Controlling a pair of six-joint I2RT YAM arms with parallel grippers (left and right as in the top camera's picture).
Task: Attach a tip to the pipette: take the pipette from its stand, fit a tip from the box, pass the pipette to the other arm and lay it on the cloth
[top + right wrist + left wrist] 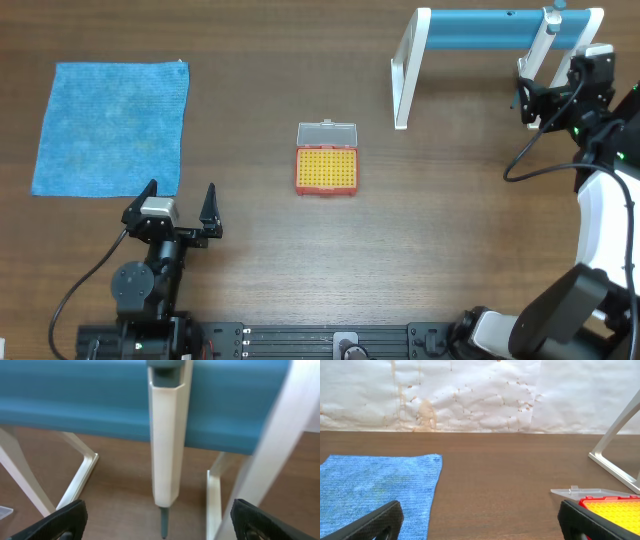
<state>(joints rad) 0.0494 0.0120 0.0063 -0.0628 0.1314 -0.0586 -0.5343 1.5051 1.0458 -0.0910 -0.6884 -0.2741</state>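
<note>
1. counter (450, 230) — brown wood grain; carries every item below.
2. cloth (110, 130) — blue, roughly square, lies flat in the upper left of the top view.
3. stand (405, 70) — white frame with a blue bar (480, 30) across its top; upper right of the top view, running left to right.
4. pipette (545, 40) — white body with a thin grey lower end. It hangs on the bar near the stand's right end. In the right wrist view it hangs upright (167, 435), its grey end pointing down at the counter.
5. box (326, 170) — red, filled with rows of yellow tips (326, 168); centre of the top view, well apart from cloth and stand. Its clear lid (327, 133) is open and folded back on the side toward the top of the frame.
6. left tool (180, 190) — lower left of the top view, just below the cloth's lower right corner. Released: fingers (375, 522) spread wide, nothing between them. From its wrist camera the cloth lies ahead of one finger and the box ahead of the other.
7. right tool (160, 525) — upper right of the top view, at the stand's right end, facing the pipette. Released: the fingers (60, 520) stand wide apart, the pipette is centred ahead of the gap, and neither finger touches it.
</note>
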